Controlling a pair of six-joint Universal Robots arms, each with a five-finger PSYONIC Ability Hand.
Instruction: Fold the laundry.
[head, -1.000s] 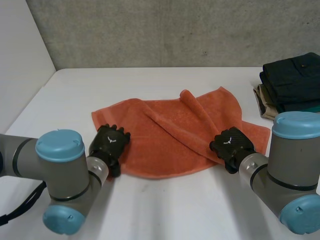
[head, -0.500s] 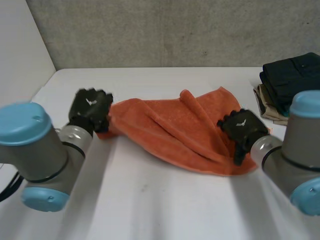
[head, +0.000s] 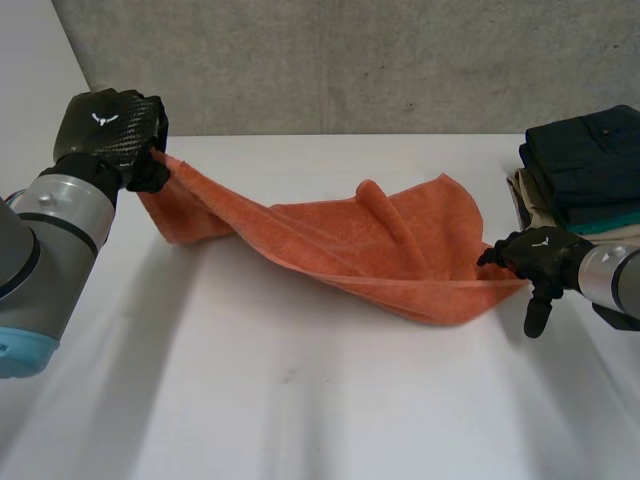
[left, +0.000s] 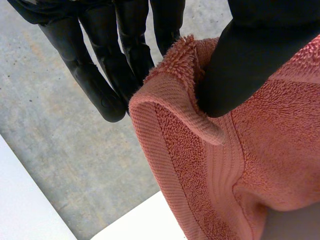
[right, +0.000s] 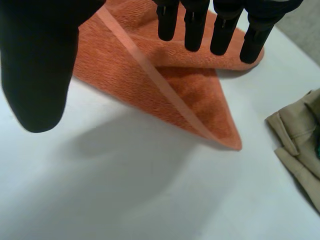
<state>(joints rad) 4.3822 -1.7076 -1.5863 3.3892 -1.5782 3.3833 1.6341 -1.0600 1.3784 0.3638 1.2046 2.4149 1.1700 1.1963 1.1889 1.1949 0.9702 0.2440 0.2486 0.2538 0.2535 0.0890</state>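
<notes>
The left hand has swung up over the table's far left corner, thumb and fingers pinching a corner of the towel, which now trails rumpled across the middle. The right hand, at the right edge, has let go and its fingers are straight and spread. The towel likely needs flattening before any fold.

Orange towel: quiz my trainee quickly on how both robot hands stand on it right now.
1. True or false: the left robot hand pinches a corner of the orange towel, held up off the white table.
2. The right robot hand, at the towel's opposite corner, has its fingers: A) curled round the towel; B) straight, thumb apart; C) clenched in an empty fist.
3. What is stacked at the table's edge beyond the right robot hand?
Key: 1 true; 2 B; 3 folded clothes.
</notes>
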